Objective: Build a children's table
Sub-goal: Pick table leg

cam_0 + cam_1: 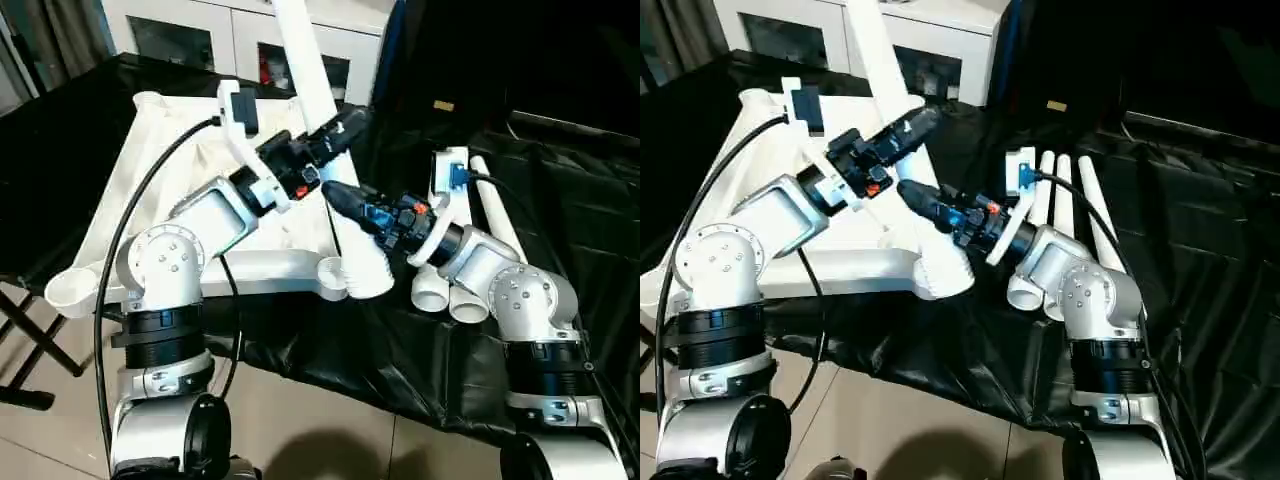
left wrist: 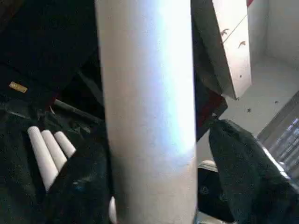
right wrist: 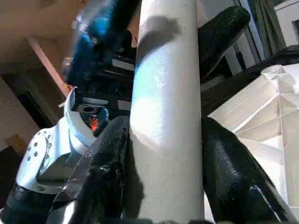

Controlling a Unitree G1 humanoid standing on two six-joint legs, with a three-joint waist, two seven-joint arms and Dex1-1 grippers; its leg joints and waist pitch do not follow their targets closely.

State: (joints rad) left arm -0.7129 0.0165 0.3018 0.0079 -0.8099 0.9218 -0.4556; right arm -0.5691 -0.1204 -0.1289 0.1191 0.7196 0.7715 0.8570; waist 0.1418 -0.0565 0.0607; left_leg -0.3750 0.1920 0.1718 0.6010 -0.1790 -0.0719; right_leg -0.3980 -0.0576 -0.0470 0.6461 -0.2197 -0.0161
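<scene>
Between the two black fingers (image 3: 233,177) of my right end effector (image 1: 345,198) runs the white leg (image 1: 330,140), and both fingers press its sides, so I am pinching it low on its length. My left end effector (image 1: 335,128) sits higher on the same leg; one dark finger (image 3: 222,32) of it shows behind the tube in my right wrist view, but I cannot tell whether its fingers are pressed onto the leg or standing just off it.

This leg stands steeply, leaning a little away from me, with its wide ribbed foot (image 1: 368,275) down at the near right corner of the tabletop (image 1: 170,150), just beside the rounded corner socket (image 1: 330,272). Whether the foot sits in that socket or next to it I cannot tell.

Upside down lies the tabletop on the black cloth (image 1: 560,200) that covers the counter, its ribbed underside facing up, on my left side. Its near left socket (image 1: 72,290) is open.

To my right, three more white legs (image 1: 1065,215) lie side by side on the cloth, two close together and the third a little apart, their open ends (image 1: 450,298) toward me, near my right forearm. Behind the counter stands a white cabinet (image 1: 230,35) with glass doors.
</scene>
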